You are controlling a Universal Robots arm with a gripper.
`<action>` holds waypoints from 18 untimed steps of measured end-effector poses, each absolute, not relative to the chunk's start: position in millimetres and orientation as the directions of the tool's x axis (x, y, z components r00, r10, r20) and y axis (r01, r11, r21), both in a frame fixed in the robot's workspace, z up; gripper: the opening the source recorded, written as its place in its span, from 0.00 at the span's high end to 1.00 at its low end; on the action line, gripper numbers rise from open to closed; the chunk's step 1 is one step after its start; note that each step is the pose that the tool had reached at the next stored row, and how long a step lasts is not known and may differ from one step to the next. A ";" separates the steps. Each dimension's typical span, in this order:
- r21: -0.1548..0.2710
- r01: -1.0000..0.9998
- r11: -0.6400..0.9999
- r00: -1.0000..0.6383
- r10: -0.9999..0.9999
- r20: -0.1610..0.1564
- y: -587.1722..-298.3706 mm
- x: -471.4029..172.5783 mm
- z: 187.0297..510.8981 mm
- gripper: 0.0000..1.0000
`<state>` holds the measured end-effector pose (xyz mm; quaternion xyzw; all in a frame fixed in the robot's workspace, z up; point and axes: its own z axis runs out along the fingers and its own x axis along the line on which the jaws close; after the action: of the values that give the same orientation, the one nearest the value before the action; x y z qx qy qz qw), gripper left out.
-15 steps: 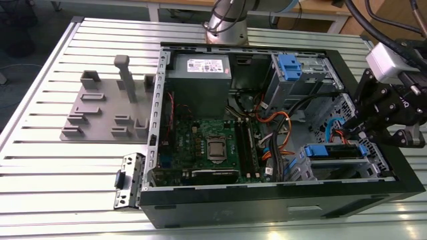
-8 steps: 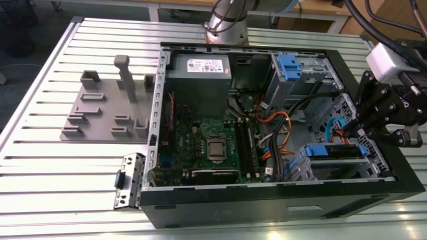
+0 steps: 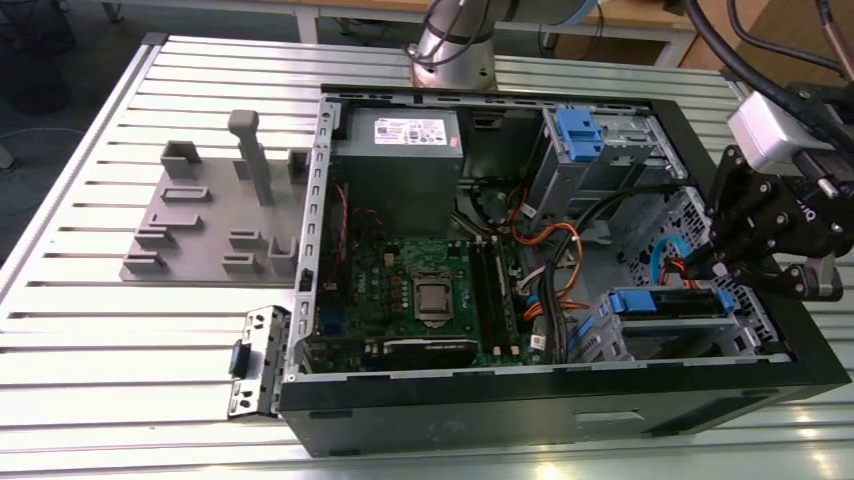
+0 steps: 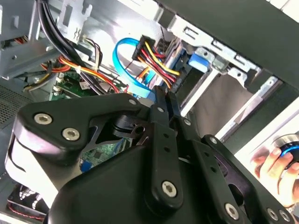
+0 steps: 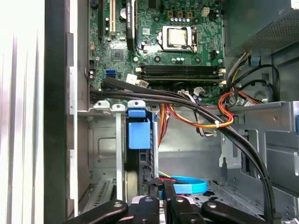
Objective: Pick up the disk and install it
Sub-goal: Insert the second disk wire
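Observation:
The disk [image 3: 674, 300] sits in the drive bay at the case's front corner, on the exterior view's right, with its blue bracket facing up. In the first wrist view the disk [image 5: 140, 161] stands edge-on in the cage under its blue tab. My gripper [image 3: 714, 268] hovers just beside and above that bay, inside the case. In both wrist views its two thin black fingers lie close together, most likely shut on something thin: gripper [image 4: 166, 91], gripper [image 5: 162, 184]. The tips are close to a blue data cable [image 5: 189, 184] and a bundle of coloured power wires [image 4: 156, 58].
The open computer case [image 3: 534, 415] lies on a slotted metal table [image 3: 120, 400]. Inside are a motherboard [image 3: 420, 295], a grey power supply [image 3: 400, 150], and an upper cage with a blue clip [image 3: 577, 130]. Thick black cables [image 5: 224, 128] cross the case. A grey fixture [image 3: 200, 225] stands at the exterior view's left. A hand [image 4: 275, 165] is nearby.

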<state>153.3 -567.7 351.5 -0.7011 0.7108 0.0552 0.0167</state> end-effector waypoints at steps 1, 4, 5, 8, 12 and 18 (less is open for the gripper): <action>0.055 -0.998 0.010 -0.016 -0.995 -0.101 -569.5 152.5 351.0 0.84; 0.055 -0.998 0.008 -0.014 -0.994 -0.106 -572.1 151.2 347.8 0.84; 0.055 -0.998 0.006 -0.012 -0.994 -0.108 -572.6 151.1 346.9 0.84; 0.055 -0.998 0.003 -0.009 -0.994 -0.112 -573.8 150.6 344.7 0.84; 0.055 -0.998 -0.003 -0.004 -0.994 -0.113 -576.4 150.3 341.9 0.84; 0.055 -0.998 -0.011 0.004 -0.994 -0.113 -578.3 150.3 338.1 0.84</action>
<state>150.3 -578.3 338.1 -0.7084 0.7030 0.0596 0.0202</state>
